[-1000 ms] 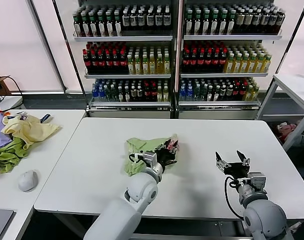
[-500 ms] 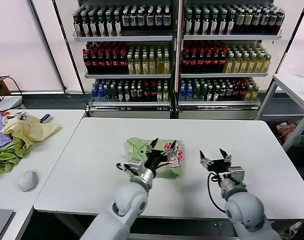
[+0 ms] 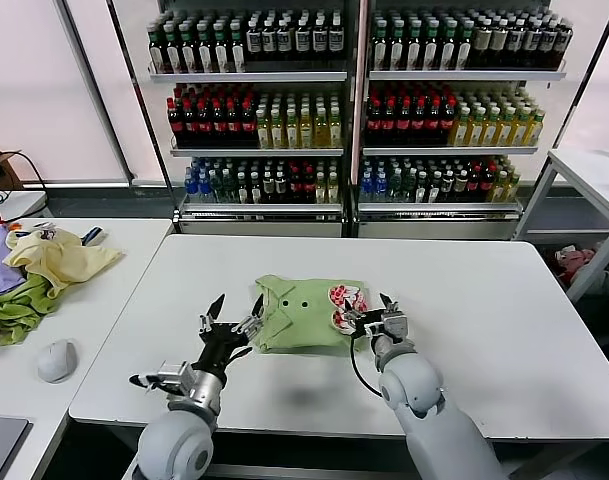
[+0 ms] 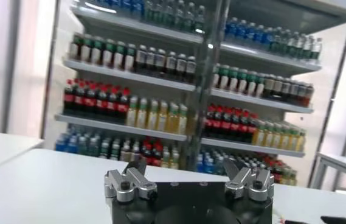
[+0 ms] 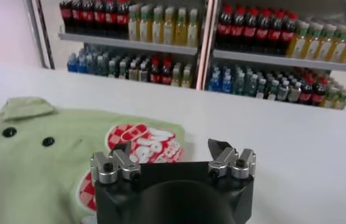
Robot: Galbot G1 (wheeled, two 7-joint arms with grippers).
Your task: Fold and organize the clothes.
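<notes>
Head view: both grippers, left (image 3: pixel 230 320) and right (image 3: pixel 372 310) (jaws spread), flanking shirt (image 3: pixel 302 315).

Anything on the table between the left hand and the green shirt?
No. In the head view the open left hand sits just off the edge of the shirt, with only bare white table showing between them.

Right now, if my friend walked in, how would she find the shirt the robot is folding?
Look at the big white table in front of the drink shelves. Near its middle lies a soft light green collared shirt, folded flat between the left end effector and the right end effector. Unlike the heaped clothes on the side table, it shows a red-and-white print and two dark buttons.
</notes>
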